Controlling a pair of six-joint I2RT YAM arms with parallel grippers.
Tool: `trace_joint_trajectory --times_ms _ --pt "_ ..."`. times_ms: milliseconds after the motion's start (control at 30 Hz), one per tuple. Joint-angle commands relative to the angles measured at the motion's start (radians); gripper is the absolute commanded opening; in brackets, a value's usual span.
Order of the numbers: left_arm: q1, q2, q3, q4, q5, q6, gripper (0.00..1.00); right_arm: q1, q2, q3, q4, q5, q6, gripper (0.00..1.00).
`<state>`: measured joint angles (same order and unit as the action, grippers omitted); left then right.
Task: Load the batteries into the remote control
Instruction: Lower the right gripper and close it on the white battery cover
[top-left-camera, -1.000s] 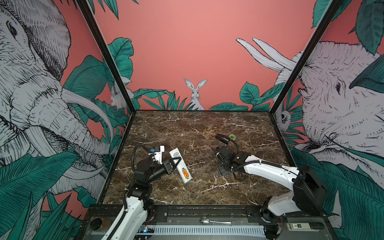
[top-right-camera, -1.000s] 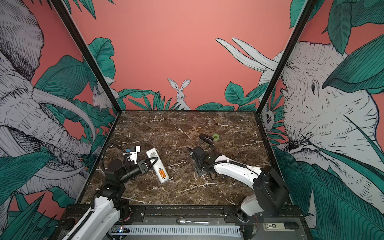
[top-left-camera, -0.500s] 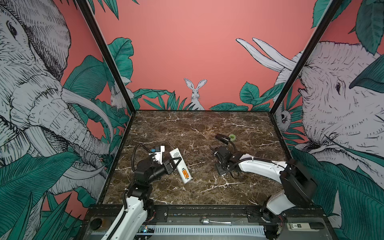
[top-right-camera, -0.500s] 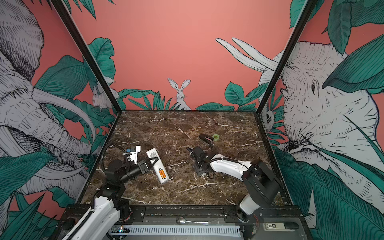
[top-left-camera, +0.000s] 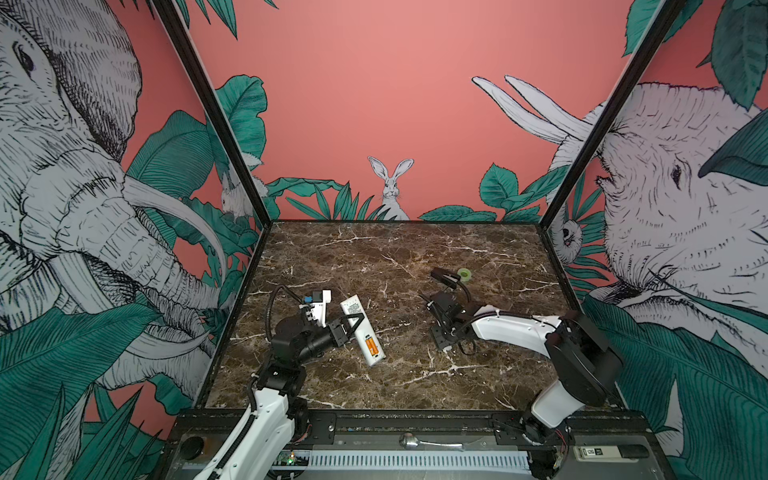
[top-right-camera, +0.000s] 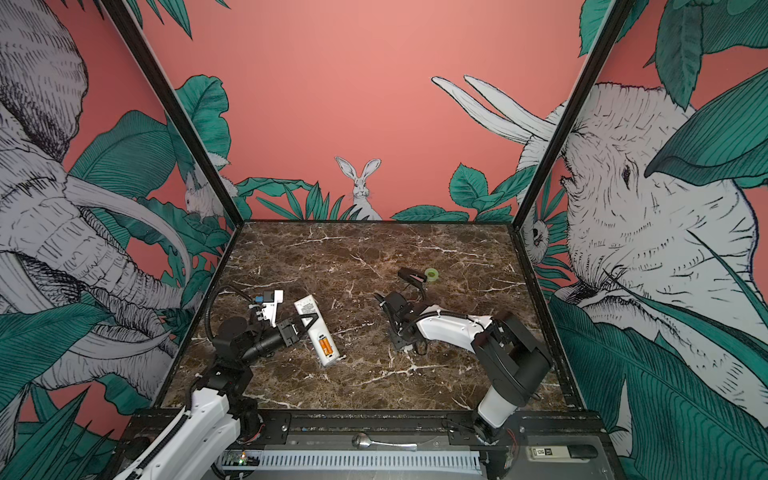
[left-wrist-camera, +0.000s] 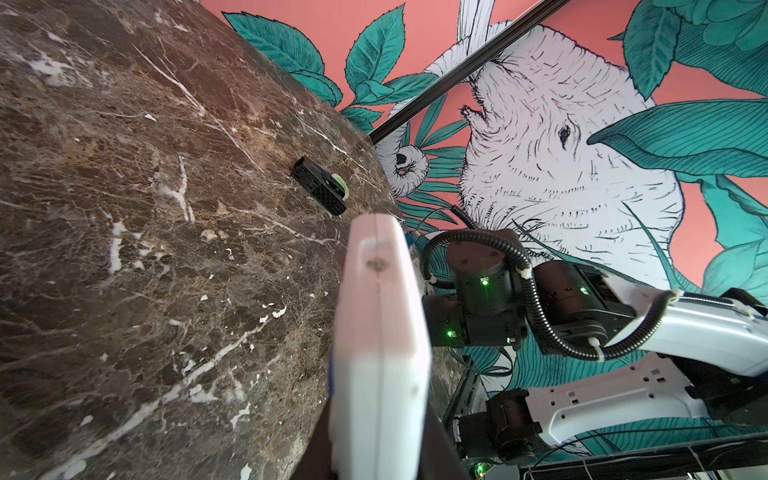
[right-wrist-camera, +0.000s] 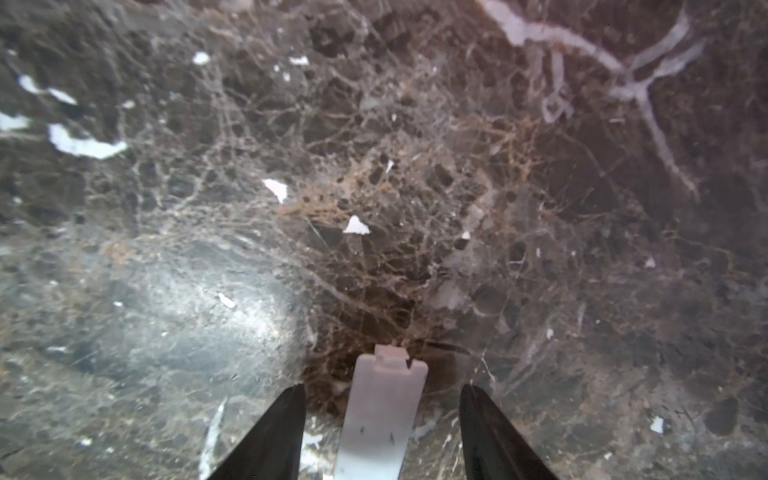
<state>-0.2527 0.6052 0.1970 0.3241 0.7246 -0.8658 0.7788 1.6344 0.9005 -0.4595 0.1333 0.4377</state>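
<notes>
white cover (right-wrist-camera: 382, 419) inside parted right pincer (right-wrist-camera: 382, 387), wrist view only

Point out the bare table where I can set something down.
Free: the table behind the remote control and the black tool; also the front middle, between remote control and right arm. Crowded: around the left gripper, and the right gripper by the white cover.

Both top views high, sharing whole tabletop (top-left-camera: 374, 257), wrist views close
</notes>
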Motion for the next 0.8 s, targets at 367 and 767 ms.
trace_joint_trajectory --times_ms 367,767 --pt "-0.007 -0.023 -0.004 0.038 0.012 0.001 0.0 -0.017 0.029 -0.009 0.041 -0.026 0.003 0.51" --pt "-0.01 0.001 0.002 0.049 0.004 -0.002 0.0 -0.023 0.041 -0.018 0.053 -0.031 -0.002 0.41"
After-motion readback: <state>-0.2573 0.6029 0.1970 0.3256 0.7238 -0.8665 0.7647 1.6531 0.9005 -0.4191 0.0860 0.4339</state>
